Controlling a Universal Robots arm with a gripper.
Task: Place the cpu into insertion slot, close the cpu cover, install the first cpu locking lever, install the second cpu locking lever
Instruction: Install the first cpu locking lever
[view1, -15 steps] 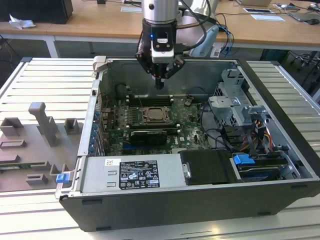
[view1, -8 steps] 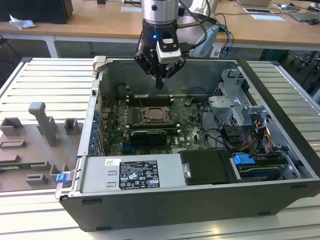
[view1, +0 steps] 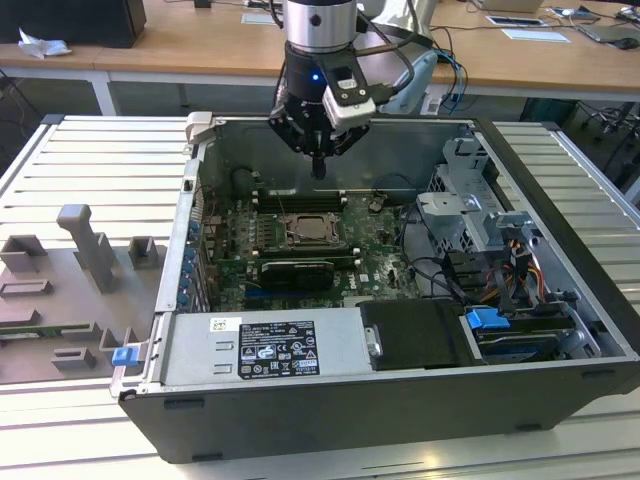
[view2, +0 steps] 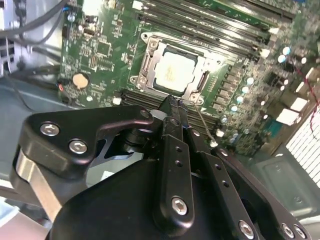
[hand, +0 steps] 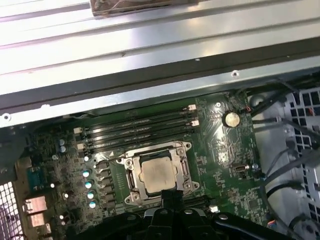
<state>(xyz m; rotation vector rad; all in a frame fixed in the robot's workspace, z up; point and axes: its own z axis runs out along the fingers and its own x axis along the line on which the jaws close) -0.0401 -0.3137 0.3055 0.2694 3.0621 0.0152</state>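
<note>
With pincer (view1: 318, 170) closed on nothing at 12 o'clock of the cpu (view1: 312, 232) in the exterior view, risks gouging the motherboard (view1: 382, 246) if lowered off-target.

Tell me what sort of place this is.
Probably a robotics lab or workshop: a black gripper hangs over an open dark grey metal computer case on a ribbed silver metal table, with long light wooden desks behind.
</note>
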